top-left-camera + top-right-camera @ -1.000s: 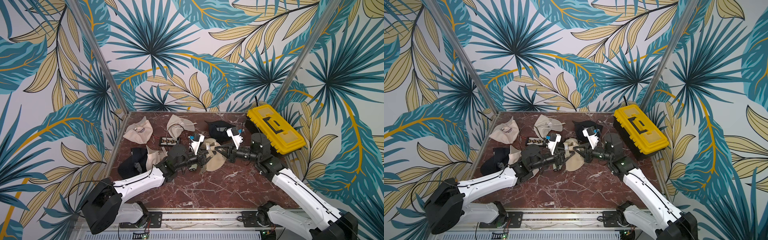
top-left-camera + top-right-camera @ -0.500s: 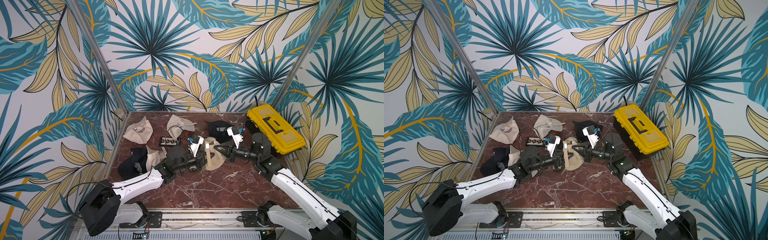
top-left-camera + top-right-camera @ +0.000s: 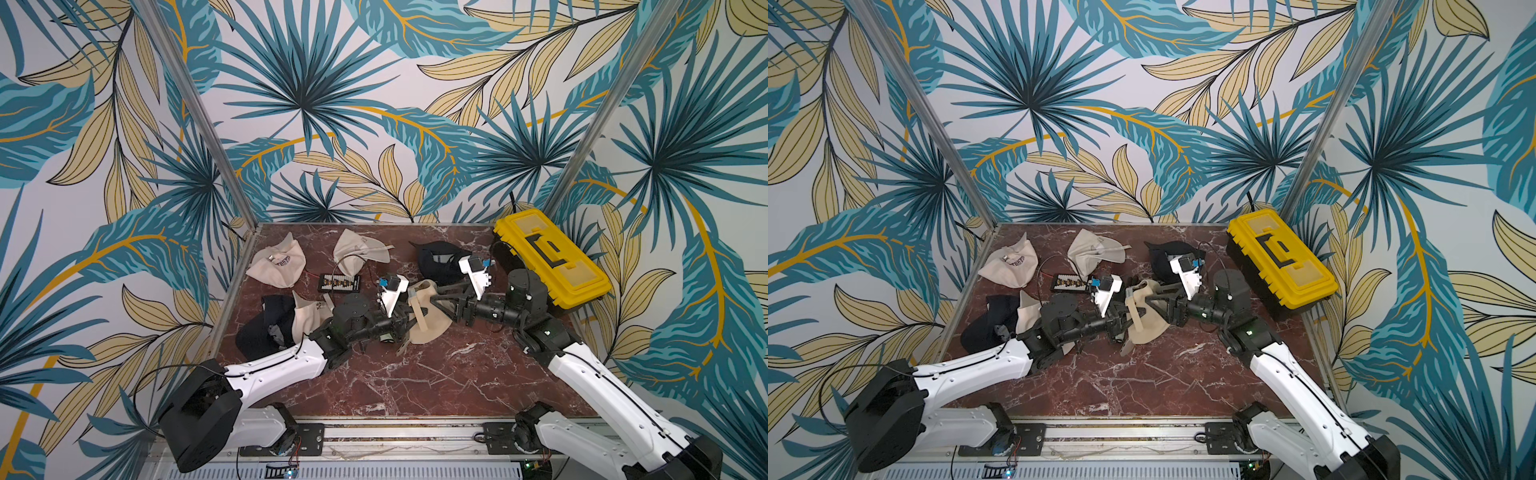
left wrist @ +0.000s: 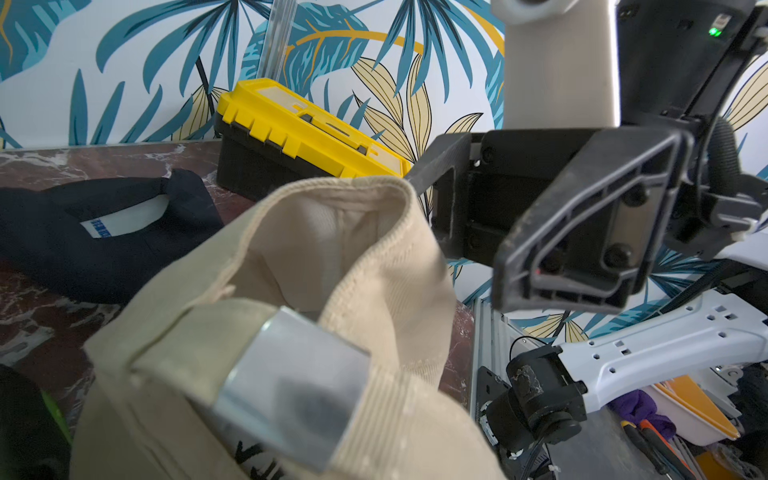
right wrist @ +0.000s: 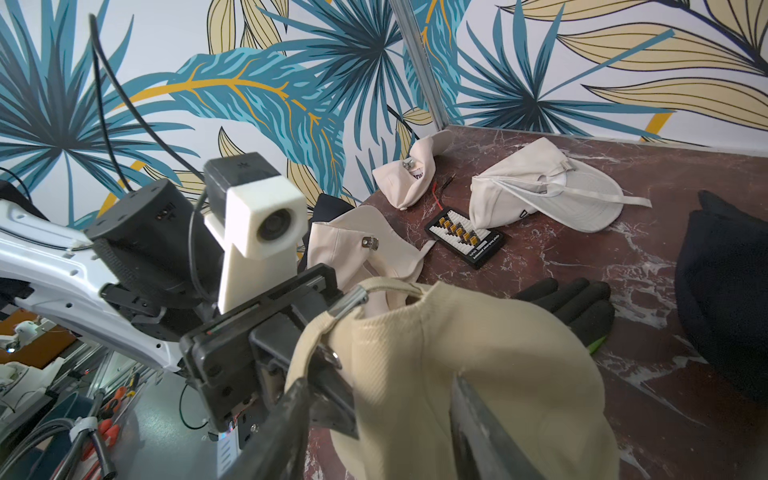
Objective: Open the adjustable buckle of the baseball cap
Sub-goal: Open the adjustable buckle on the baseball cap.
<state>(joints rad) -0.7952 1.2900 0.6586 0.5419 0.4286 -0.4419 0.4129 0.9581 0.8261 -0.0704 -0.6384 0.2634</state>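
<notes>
In both top views a beige baseball cap (image 3: 430,322) (image 3: 1148,322) hangs between my two grippers just above the table's middle. My left gripper (image 3: 411,313) (image 3: 1126,313) is shut on the cap's strap, right beside the silver metal buckle (image 4: 291,386) (image 5: 351,300). The right wrist view shows the left gripper (image 5: 326,357) clamped there. My right gripper (image 3: 438,300) (image 5: 380,415) is open, with one finger on each side of the cap's crown. In the left wrist view the right gripper (image 4: 469,216) stands behind the cap's rim, jaws apart.
A yellow toolbox (image 3: 548,257) fills the back right corner. A black cap (image 3: 440,259) lies behind the grippers, with two pale caps (image 3: 276,266) (image 3: 359,253) at the back left. A dark and pale cap pile (image 3: 274,324) lies left. A small black board (image 3: 338,283) and a black glove (image 5: 573,299) lie nearby.
My right gripper has opened and let go of the cap. My left gripper has closed fully on the strap. The cap has barely shifted.
</notes>
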